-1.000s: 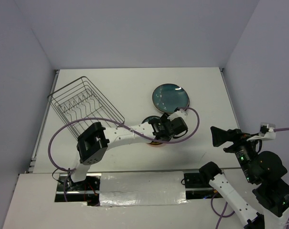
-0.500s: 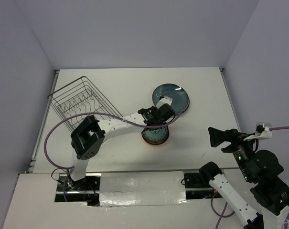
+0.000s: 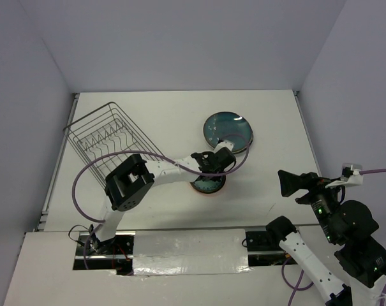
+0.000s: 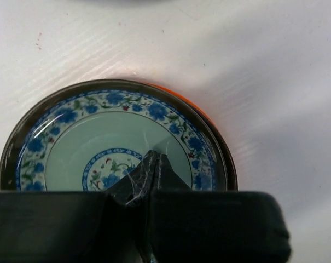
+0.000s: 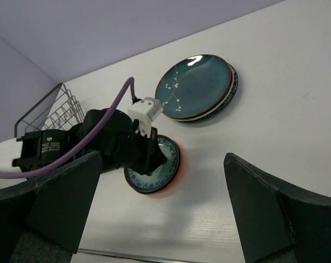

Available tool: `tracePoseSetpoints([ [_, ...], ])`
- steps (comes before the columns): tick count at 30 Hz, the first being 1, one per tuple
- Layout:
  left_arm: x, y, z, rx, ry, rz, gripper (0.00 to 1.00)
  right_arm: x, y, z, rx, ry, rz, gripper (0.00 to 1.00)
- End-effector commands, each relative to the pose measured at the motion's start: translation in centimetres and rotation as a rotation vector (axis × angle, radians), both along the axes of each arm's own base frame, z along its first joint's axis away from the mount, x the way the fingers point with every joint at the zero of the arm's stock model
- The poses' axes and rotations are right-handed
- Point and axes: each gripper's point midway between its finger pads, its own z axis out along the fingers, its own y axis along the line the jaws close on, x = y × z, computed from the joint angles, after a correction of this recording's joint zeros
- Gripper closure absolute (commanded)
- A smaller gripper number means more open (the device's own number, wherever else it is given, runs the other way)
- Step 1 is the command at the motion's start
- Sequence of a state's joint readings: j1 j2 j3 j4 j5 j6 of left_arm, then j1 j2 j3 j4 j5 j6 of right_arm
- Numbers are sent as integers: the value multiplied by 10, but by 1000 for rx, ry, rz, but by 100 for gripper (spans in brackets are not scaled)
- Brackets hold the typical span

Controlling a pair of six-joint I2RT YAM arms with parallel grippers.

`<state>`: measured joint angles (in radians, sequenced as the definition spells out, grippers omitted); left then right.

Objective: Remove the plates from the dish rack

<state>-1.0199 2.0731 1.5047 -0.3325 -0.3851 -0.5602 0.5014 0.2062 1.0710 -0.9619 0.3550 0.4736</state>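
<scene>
We see a small round ceramic plate with a pale green centre and a blue flower border (image 4: 99,137). It lies flat on an orange plate (image 3: 208,191), near the middle of the table (image 3: 282,115). Just beside them, toward the far edge, a dark teal round plate (image 3: 228,129) tops a stack of large plates. The dark grey wire dish rack (image 3: 113,139) stands near the far left corner, askew to the edges.

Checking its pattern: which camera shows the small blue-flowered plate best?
Left wrist: the small blue-flowered plate shows large, partly hidden by the gripper, pattern sharp. Top external shows it tiny, half under the left gripper; right wrist shows it slanted and partly hidden.
</scene>
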Motion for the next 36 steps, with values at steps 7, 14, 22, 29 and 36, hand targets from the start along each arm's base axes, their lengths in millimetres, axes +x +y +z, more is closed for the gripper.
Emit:
tracePoseSetpoints([
  [7, -41, 4, -9, -41, 83, -18, 92, 0, 0, 12, 9, -38, 8, 0],
  [14, -40, 4, 7, -57, 27, -13, 73, 1, 6, 12, 19, -36, 30, 0],
  [22, -11, 21, 107, -122, -181, 108, 20, 7, 4, 4, -28, -21, 16, 0],
  [29, 2, 127, 205, -201, -345, 366, 0, 31, 23, -31, -138, 78, 64, 0],
  [36, -18, 323, 237, -183, -410, 762, 0, 46, 22, -40, -198, 159, 22, 0],
])
